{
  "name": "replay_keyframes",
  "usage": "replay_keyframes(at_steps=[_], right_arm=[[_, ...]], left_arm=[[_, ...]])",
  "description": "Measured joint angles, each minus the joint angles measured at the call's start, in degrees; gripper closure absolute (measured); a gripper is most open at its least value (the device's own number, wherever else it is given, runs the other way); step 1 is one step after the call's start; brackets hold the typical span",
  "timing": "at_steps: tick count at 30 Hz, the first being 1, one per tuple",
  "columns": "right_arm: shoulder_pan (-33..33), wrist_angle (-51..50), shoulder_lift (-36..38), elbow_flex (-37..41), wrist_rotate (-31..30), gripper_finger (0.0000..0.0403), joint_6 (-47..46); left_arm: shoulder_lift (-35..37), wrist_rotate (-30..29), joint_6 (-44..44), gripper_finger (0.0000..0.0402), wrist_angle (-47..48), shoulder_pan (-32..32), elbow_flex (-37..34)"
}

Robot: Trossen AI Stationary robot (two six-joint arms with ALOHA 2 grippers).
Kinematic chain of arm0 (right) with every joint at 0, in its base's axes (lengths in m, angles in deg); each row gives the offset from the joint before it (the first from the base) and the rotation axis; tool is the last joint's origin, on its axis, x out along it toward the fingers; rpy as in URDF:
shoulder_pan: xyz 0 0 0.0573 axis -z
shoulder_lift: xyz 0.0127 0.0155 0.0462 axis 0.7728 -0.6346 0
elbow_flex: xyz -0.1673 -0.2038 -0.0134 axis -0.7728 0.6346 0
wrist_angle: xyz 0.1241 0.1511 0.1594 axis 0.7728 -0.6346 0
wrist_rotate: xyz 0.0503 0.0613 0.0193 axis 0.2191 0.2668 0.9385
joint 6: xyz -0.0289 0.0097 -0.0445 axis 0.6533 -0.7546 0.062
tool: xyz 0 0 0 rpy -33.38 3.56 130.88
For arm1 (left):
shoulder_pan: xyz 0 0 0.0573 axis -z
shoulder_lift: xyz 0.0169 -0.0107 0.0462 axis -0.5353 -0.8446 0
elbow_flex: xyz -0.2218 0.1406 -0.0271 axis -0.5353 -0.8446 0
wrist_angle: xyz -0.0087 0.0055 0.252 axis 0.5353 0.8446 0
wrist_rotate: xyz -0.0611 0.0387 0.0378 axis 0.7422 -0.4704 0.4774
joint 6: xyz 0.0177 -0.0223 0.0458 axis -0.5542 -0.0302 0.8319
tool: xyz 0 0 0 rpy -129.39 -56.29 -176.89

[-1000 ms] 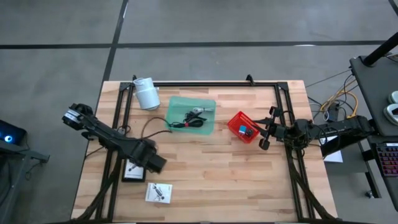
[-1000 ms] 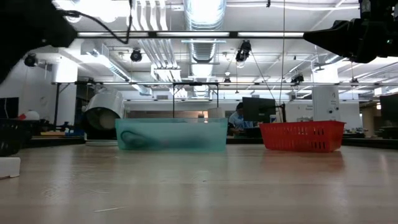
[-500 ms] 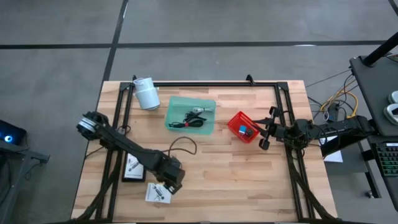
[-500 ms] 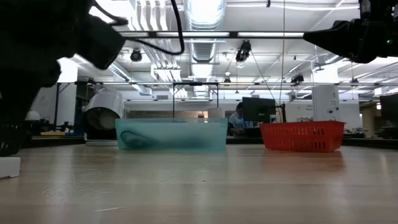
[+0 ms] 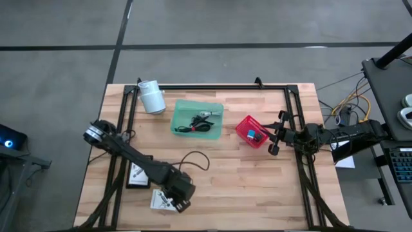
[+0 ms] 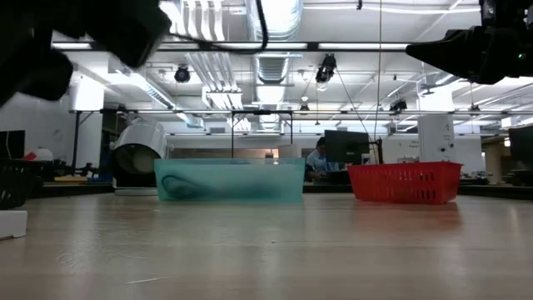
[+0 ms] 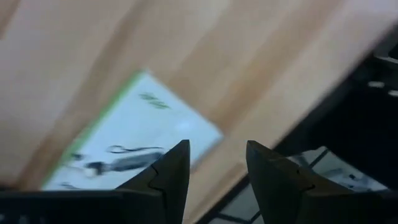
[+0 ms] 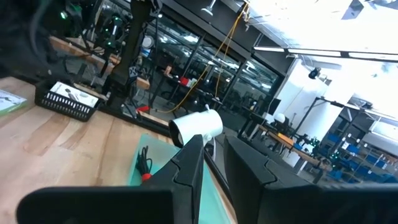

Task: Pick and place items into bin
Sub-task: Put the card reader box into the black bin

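From above we see the left gripper (image 5: 181, 201) over a white printed packet (image 5: 161, 200) near the table's front edge, a second packet on the black tray (image 5: 137, 175) beside it, and black cables (image 5: 196, 124) in the green bin (image 5: 197, 118). Its wrist view shows the fingers (image 7: 169, 174) parted and empty above that packet (image 7: 134, 142). The right gripper (image 5: 275, 134) waits beside the red basket (image 5: 251, 131), jaws nearly closed on nothing in its wrist view.

We take the green bin (image 5: 197, 118) as ref. Cables (image 5: 198, 123) lie in it. Roll (image 5: 152, 96) just left of it, red basket (image 5: 252, 131) just right. Two packets well before it, to the left: one (image 5: 162, 200) under left gripper (image 5: 181, 205), other (image 5: 137, 173) in a tray.
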Motion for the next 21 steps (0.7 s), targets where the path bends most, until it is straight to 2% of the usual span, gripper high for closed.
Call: replay_keyframes(at_steps=[4,9,14,21], right_arm=[[0.00,0.07,0.00,0.00,0.00,0.0351,-1.17],[-0.01,0.11,0.00,0.00,0.00,0.0351,-2.72],[0.00,0.15,0.02,0.00,0.00,0.0351,-2.99],[-0.01,0.27,0.02,0.00,0.00,0.0351,-4.48]], left_arm=[[0.04,-5.07,-1.02,0.0261,-0.42,2.90,4.38],[0.04,-11.49,2.10,0.0261,-0.36,6.89,7.30],[0.08,-14.45,2.50,0.0261,-0.53,10.47,7.65],[0.13,-18.94,6.31,0.0261,-0.31,15.41,4.61]])
